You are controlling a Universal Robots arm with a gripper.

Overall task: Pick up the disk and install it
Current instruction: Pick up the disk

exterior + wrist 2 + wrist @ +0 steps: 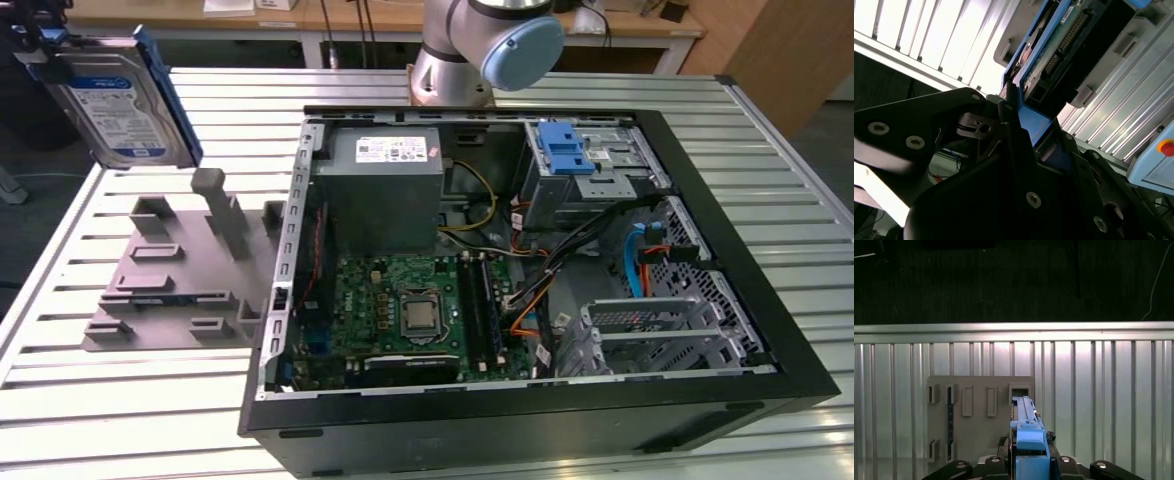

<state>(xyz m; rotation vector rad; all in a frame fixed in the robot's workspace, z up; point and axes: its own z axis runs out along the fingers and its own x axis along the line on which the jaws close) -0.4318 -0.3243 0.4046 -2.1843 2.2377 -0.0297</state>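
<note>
Blue bracket (1031, 122) of the disk (1064, 45) sits clamped between the fingers (1009, 130) of the claw (1021, 125) in the second wrist view. The jaws are closed on the bracket from both sides, and the disk's green circuit board faces that camera.

In the exterior view the disk (120, 100) is held on edge at 10 o'clock from the case (534, 410), with its label toward the camera. It hangs raised at 12 o'clock from the grey fixture (160, 300), apart from it. The fixture lies flat on the slatted table (134, 420) at 9 o'clock from the case, just beside the case wall.

In the first wrist view the disk (1026, 415) shows edge-on, extending out from the claw (1029, 460) over the fixture (979, 430) and the table (1104, 390).

The case lies open on the table. Inside, the power supply (380, 190) is at 11 o'clock, the motherboard (400, 310) at 7 o'clock and a blue latch (571, 148) at 1 o'clock. The arm (487, 40) stands at 12 o'clock from the case.
</note>
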